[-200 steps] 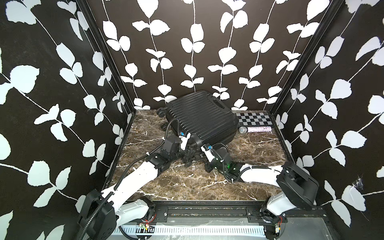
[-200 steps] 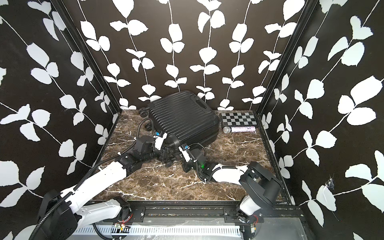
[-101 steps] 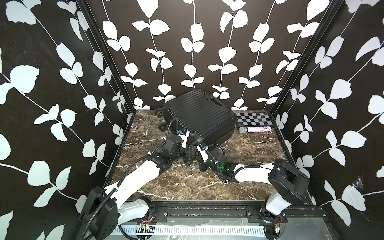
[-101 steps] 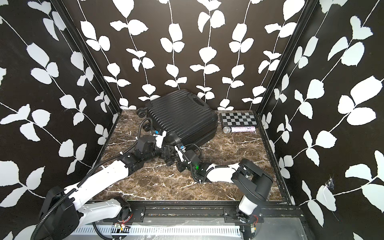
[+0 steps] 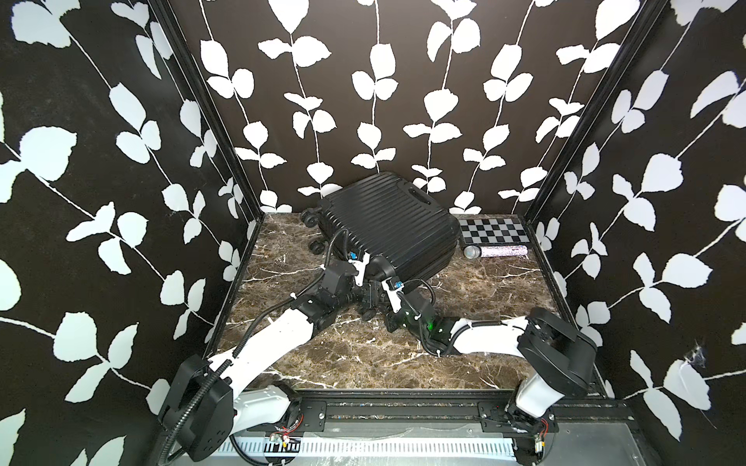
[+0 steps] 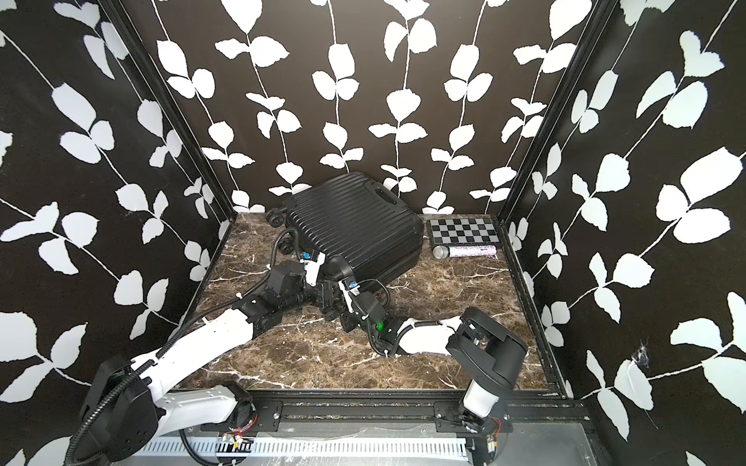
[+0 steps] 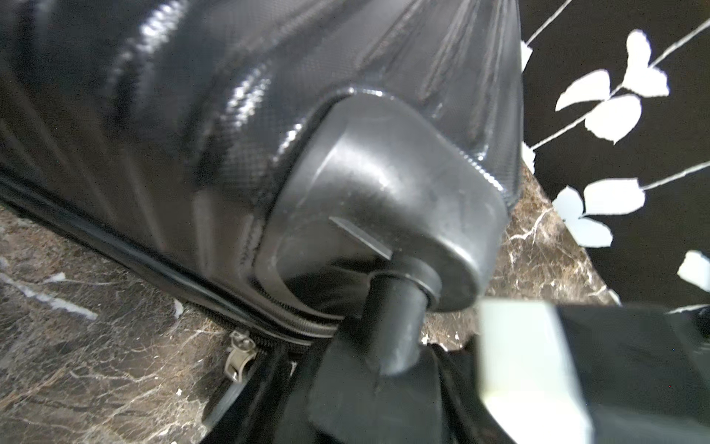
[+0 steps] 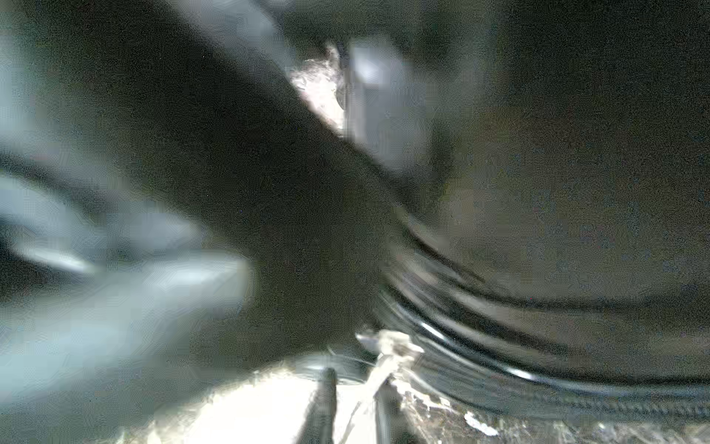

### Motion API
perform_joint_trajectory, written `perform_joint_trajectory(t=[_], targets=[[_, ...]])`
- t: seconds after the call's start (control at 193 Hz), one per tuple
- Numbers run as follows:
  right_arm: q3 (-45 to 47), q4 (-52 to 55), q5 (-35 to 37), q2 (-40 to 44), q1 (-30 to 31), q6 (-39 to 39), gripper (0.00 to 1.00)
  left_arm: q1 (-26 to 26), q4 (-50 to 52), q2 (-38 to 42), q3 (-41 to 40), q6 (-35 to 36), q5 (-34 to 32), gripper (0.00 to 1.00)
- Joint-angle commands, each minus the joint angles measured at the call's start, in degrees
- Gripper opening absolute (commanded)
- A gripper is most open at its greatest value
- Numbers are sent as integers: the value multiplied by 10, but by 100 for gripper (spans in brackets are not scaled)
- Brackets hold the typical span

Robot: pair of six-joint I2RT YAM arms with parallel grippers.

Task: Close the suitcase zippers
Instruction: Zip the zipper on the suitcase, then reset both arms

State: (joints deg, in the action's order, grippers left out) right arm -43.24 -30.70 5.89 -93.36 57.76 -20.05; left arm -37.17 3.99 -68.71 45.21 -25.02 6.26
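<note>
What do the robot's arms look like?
The left arm and right arm are white tubes with chunky black joints. A ribbed black cable runs along the left one. A green light glows on the right wrist, and small blue tags sit near both tips.

On my remote feed, a black-and-white checkerboard (image 5: 493,231) lies flat in the far right corner of the brown marble tabletop (image 5: 363,363); in both top views I see a glittery silver microphone (image 6: 464,251) on its side just beside the board's near edge, mesh head pointing left; black walls (image 5: 363,101) printed with white leafy vines enclose three sides; a black rail (image 5: 403,407) and a white slotted cable duct (image 5: 383,447) run along the front.
</note>
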Motion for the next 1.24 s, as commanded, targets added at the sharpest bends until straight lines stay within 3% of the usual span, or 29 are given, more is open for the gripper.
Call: perform_joint_trajectory(t=[0.0, 0.026, 0.078, 0.212, 0.341, 0.507, 0.682, 0.915, 1.029, 1.23], targets=[[24, 30, 57, 59, 27, 48, 43, 0, -17, 14, 39, 28, -48, 69], [35, 38, 82, 73, 26, 54, 46, 0, -1, 20, 42, 38, -54, 74], [58, 58, 129, 103, 24, 62, 52, 1, 29, 32, 51, 59, -71, 99], [118, 116, 231, 196, -2, 50, 57, 2, 112, 60, 70, 100, -146, 99], [159, 201, 310, 305, -51, 10, 58, 3, 197, 80, 87, 100, -292, 100], [182, 319, 335, 444, -162, -44, 58, 39, 229, 95, 69, 99, -422, 100], [172, 382, 295, 494, -299, -8, 59, 130, 136, 96, -3, 145, -405, 100], [169, 346, 172, 442, -489, 61, 62, 209, -33, 33, -80, 277, -358, 99], [177, 301, 138, 381, -526, 95, 64, 237, -110, -13, -105, 328, -315, 100], [225, 135, 75, 292, -571, 130, 66, 296, -265, -83, -152, 362, -163, 100]])
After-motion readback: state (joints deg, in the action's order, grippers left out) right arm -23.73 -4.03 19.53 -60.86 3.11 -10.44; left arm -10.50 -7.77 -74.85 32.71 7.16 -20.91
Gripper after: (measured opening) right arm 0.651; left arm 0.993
